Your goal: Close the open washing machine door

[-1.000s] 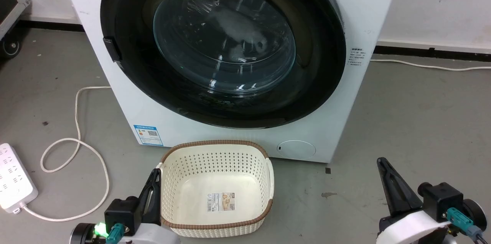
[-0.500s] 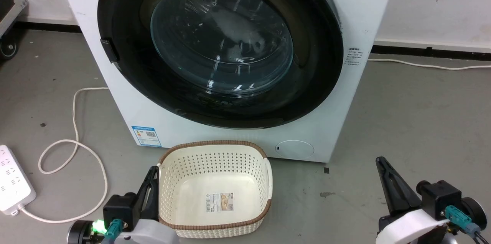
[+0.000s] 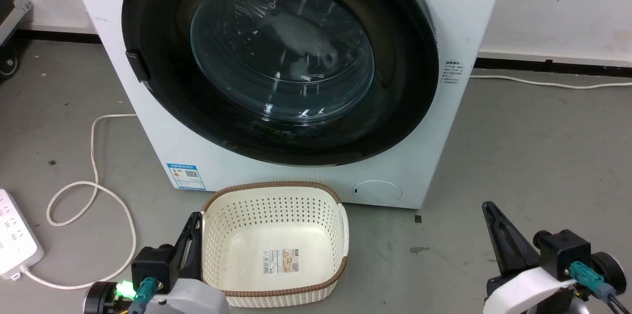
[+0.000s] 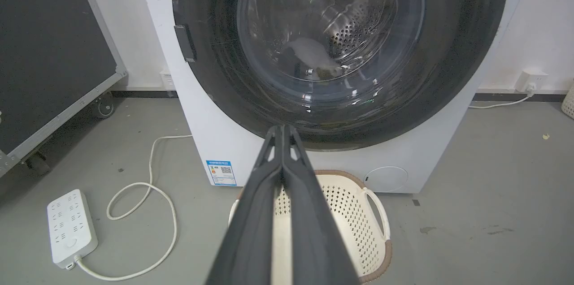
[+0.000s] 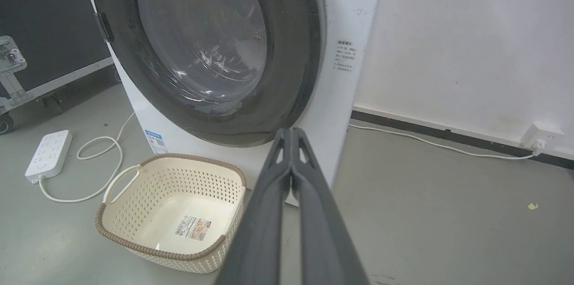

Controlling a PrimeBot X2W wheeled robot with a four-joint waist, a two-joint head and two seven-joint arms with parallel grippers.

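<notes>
Black-rimmed door [image 3: 279, 59] appears flush with the machine [image 3: 256, 176], ahead and above. The left gripper [image 3: 197, 219] lies nearer its latch [image 3: 137, 66] than the right gripper [image 3: 486, 206]. Both pairs of fingers are together, empty.

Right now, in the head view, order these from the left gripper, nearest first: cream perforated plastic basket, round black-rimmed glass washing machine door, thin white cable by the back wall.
1. Cream perforated plastic basket, beside the left gripper.
2. Round black-rimmed washing machine door, ahead and above.
3. Thin white cable, far right by wall.
</notes>
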